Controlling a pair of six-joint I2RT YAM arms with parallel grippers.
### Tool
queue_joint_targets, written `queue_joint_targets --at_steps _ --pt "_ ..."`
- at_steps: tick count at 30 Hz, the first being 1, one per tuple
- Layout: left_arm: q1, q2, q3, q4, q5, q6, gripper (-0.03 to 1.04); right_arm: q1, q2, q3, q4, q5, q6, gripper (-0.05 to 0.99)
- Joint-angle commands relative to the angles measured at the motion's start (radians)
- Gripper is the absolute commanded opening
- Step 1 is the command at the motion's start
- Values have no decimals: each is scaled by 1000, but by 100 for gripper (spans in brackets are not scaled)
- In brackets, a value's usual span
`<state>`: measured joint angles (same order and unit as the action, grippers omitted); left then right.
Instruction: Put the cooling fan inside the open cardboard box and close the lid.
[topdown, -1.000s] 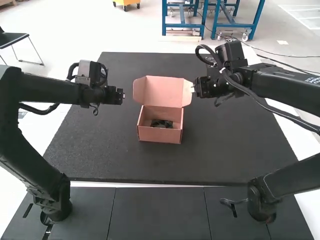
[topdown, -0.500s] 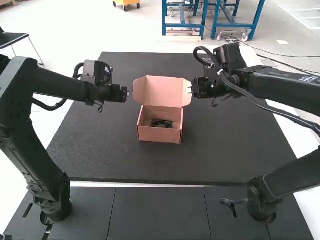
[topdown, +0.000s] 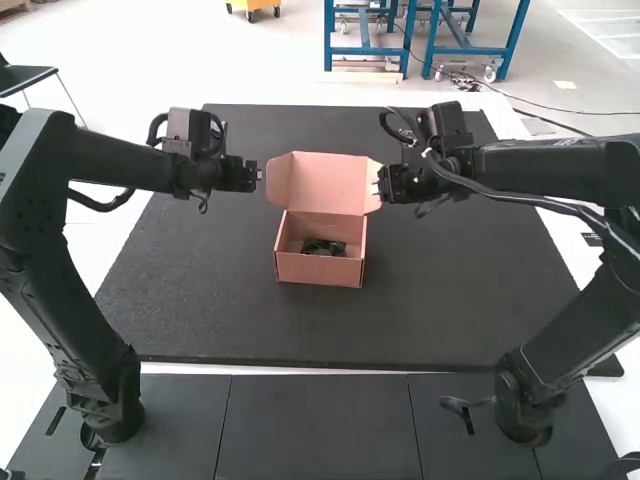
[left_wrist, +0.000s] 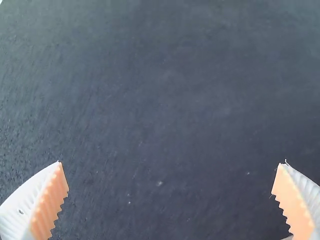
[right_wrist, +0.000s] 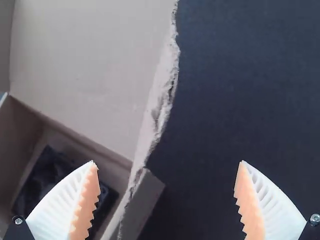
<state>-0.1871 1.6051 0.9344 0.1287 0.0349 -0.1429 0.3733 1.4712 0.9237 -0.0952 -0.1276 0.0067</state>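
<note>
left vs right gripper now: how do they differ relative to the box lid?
The left gripper sits just short of the lid's left edge; the right gripper has the lid's right edge between its fingers. The left gripper faces bare mat; the right gripper looks onto the lid, cardboard box and cooling fan. Shared: both open, white ribbed fingers, orange pads, at lid height.

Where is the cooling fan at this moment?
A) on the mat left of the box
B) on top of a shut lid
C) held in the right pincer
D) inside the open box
D: the black cooling fan lies on the floor of the cardboard box, whose lid stands open.
</note>
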Motion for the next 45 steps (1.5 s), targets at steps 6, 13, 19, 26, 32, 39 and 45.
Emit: queue_joint_targets --at_steps 6,13,19,26,32,39,45 --pt "2 26 49 -6 115 8 96 -31 41 69 18 -21 -5 58" --pt "-32 29 52 -26 175 8 96 -28 46 84 14 -23 -4 54" --pt "-51 27 53 -31 188 6 96 -28 40 86 12 -24 1 39" --pt "-54 21 52 -44 186 0 96 -25 24 87 9 -37 1 24" --pt "-54 13 53 -44 184 -3 96 -25 3 93 2 -37 1 23" --pt "-54 12 53 -44 183 -6 96 -20 -25 109 -37 -37 1 23" --pt "-54 7 53 -44 181 -7 96 -13 -43 127 -63 -35 9 23"
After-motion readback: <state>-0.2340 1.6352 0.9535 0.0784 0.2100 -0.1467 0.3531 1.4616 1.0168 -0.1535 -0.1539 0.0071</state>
